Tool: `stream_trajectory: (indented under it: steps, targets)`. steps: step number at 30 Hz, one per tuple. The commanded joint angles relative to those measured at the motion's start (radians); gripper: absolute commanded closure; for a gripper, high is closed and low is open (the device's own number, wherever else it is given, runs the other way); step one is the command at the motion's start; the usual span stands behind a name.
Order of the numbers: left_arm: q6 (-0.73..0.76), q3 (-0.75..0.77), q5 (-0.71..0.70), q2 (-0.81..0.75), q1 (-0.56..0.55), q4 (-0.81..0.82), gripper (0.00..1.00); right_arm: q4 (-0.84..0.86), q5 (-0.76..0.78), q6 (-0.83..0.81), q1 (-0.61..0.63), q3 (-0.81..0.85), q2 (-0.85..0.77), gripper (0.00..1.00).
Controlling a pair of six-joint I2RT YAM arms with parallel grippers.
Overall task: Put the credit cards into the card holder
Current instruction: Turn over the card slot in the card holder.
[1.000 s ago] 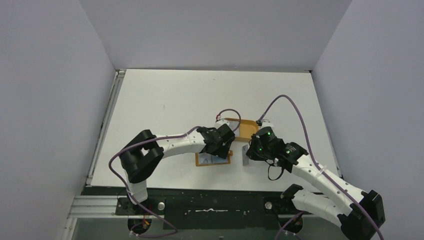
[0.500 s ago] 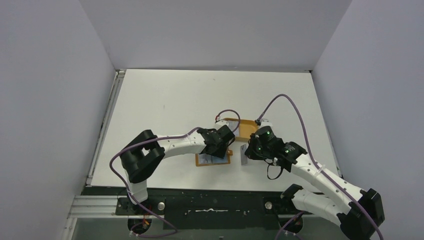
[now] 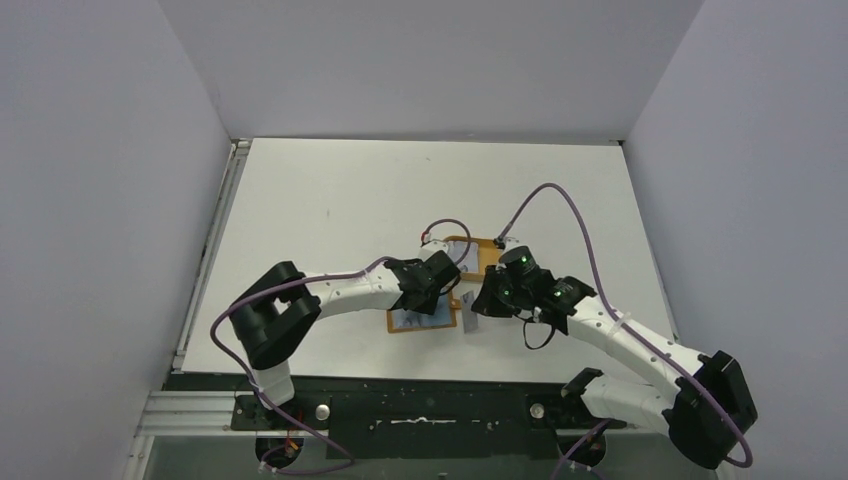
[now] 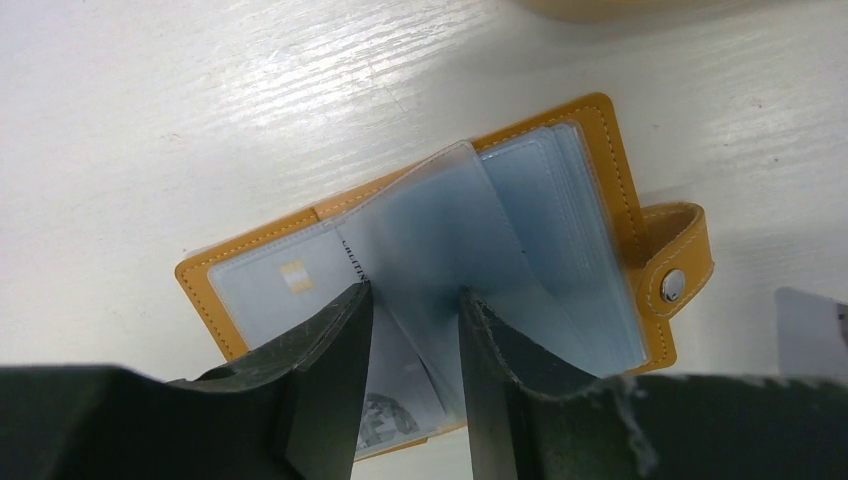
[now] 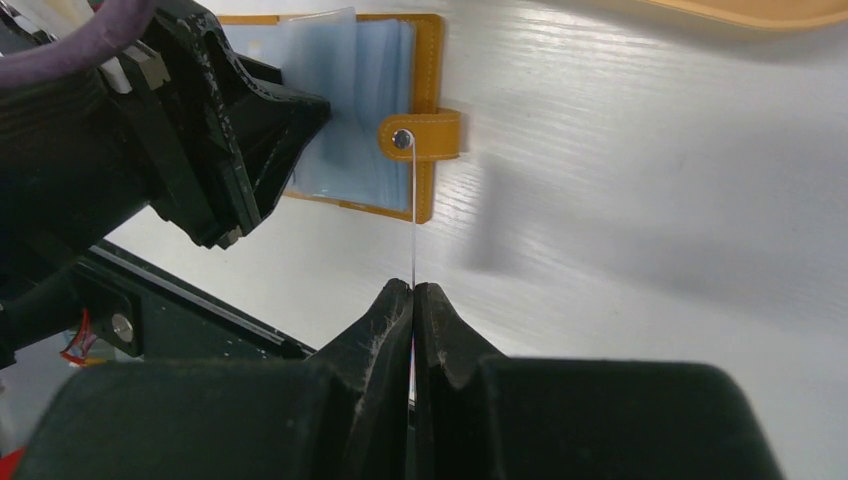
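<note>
The card holder (image 3: 423, 320) (image 4: 600, 160) lies open on the table near the front edge, tan-orange, with clear sleeves fanned up. A light blue credit card (image 4: 280, 285) with a gold chip sits in its left pocket. My left gripper (image 3: 437, 291) (image 4: 413, 305) reaches down over it, its jaws part-way apart with a raised frosted sleeve (image 4: 430, 220) between them. My right gripper (image 3: 487, 298) (image 5: 413, 290) is shut on a silvery credit card (image 3: 468, 303) (image 5: 412, 225), held upright and seen edge-on. That card's far end is just by the holder's snap strap (image 5: 420, 135).
An orange rimmed tray (image 3: 484, 256) (image 5: 760, 10) lies just behind the holder, partly under both arms. The black front rail (image 3: 430, 405) runs close below the holder. Purple cables loop over both wrists.
The right gripper has carried its card leftward to the holder's right edge. The left jaws have narrowed around the raised sleeve, and the left arm has shifted slightly left.
</note>
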Motion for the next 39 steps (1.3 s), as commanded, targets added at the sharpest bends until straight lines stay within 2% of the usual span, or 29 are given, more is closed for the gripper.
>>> stream_trajectory:
  steps: [1, 7, 33, 39]
  targets:
    - [0.007, -0.039, 0.017, -0.038, 0.015, -0.003, 0.66, 0.124, -0.074, 0.022, -0.001, 0.011, 0.032, 1.0]
    - [0.007, -0.069, 0.047, -0.063, 0.021, 0.04, 0.67, 0.196, -0.175, 0.026, -0.002, 0.02, 0.112, 1.0]
    - [0.007, -0.093, 0.075, -0.106, 0.029, 0.06, 0.68, 0.284, -0.259, -0.016, -0.055, 0.091, 0.379, 1.0]
    - [0.009, -0.086, 0.074, -0.126, 0.03, 0.046, 0.63, 0.345, -0.327, 0.006, -0.055, 0.07, 0.404, 1.0]
